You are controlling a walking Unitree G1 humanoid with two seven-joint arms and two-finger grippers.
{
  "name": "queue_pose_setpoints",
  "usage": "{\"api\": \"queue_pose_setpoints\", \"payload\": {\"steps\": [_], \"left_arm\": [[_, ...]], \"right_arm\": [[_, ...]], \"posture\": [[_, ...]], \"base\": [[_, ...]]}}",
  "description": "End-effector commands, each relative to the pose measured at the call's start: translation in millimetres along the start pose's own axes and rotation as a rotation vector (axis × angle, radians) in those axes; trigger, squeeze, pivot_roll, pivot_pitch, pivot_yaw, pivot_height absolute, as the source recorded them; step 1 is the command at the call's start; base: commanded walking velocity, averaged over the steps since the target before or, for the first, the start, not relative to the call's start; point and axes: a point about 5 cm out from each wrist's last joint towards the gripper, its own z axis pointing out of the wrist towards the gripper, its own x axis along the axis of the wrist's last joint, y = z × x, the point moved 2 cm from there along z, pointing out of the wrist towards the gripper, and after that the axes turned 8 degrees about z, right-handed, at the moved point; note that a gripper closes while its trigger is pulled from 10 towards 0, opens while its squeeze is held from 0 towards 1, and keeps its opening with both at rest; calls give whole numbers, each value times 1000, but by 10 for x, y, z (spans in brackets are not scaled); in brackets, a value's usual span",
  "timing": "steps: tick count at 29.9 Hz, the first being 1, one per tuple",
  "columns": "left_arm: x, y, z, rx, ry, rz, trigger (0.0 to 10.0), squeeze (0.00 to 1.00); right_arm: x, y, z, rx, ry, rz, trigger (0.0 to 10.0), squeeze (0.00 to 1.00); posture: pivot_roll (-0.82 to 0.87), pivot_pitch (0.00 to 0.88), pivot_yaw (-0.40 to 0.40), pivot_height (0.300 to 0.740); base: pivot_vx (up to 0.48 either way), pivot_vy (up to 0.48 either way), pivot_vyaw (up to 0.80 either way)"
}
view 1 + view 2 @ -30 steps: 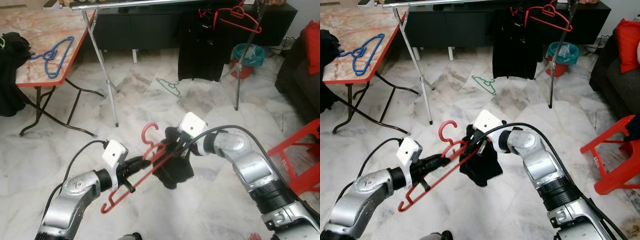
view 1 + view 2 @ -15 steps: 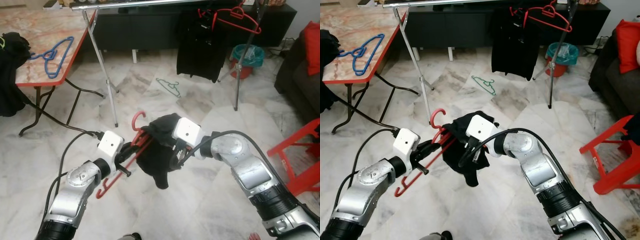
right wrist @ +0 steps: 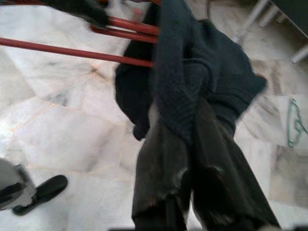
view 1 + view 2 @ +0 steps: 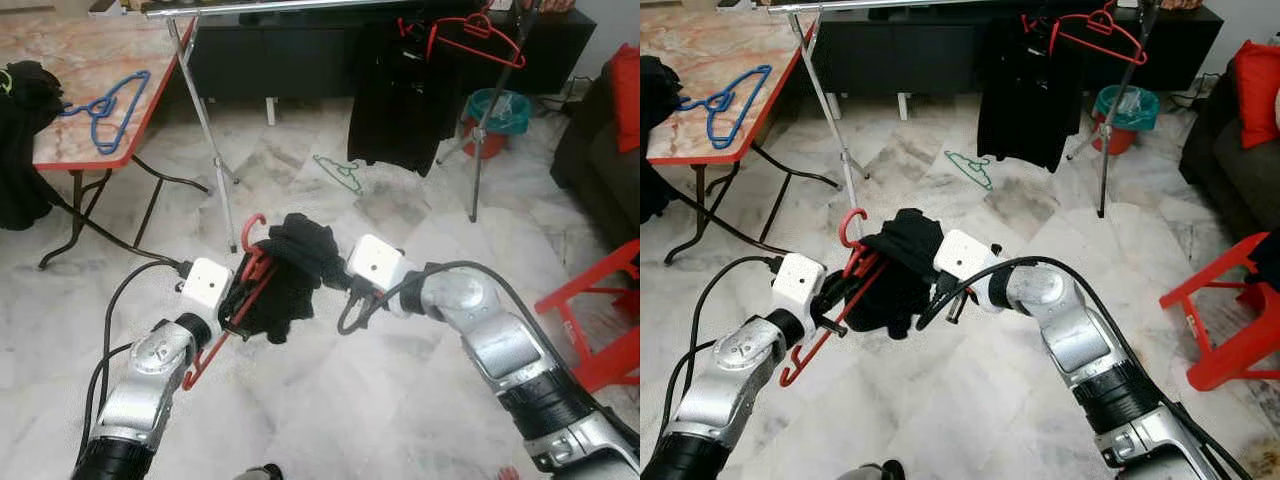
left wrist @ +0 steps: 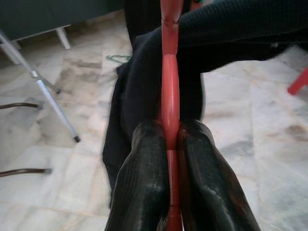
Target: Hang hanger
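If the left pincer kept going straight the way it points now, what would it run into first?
Most likely the black garment draped over the red hanger that the left pincer is clamped on; it bunches directly ahead of the fingers, though exact depth is unclear.

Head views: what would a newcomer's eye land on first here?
The red hanger pinched in the left gripper, with a black garment bunched over it and the right gripper shut on that cloth, high over the marble floor. Beyond stands the rack, with another black garment hanging.

A pale marble floor (image 4: 300, 420) spreads before a long black cabinet (image 4: 290, 55); a folding table (image 4: 70, 70) stands left, red chair (image 4: 605, 320) right
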Motion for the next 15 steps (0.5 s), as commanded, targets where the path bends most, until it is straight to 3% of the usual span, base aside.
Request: {"api": "queue_pose_setpoints", "payload": {"steps": [1,6,10,15], "left_arm": [[108,-30,-39,-40,57,-22,10000,0],[213,235,-208,-315,120,-119,10000,0],[231,376,-291,-446,121,-149,10000,0],[229,456,-320,-502,117,-173,10000,0]], "right_arm": [[-7,117,-21,-67,-11,27,10000,0],[-18,320,-30,-206,-22,68,10000,0],[-9,336,-5,-228,-19,76,10000,0],[-8,310,17,-218,-17,75,10000,0]], "posture": [[27,117,8,740],[32,113,9,740],[34,109,8,740],[35,106,7,740]], "base": [[0,0,0],[0,0,0],[0,0,0],[0,0,0]]}}
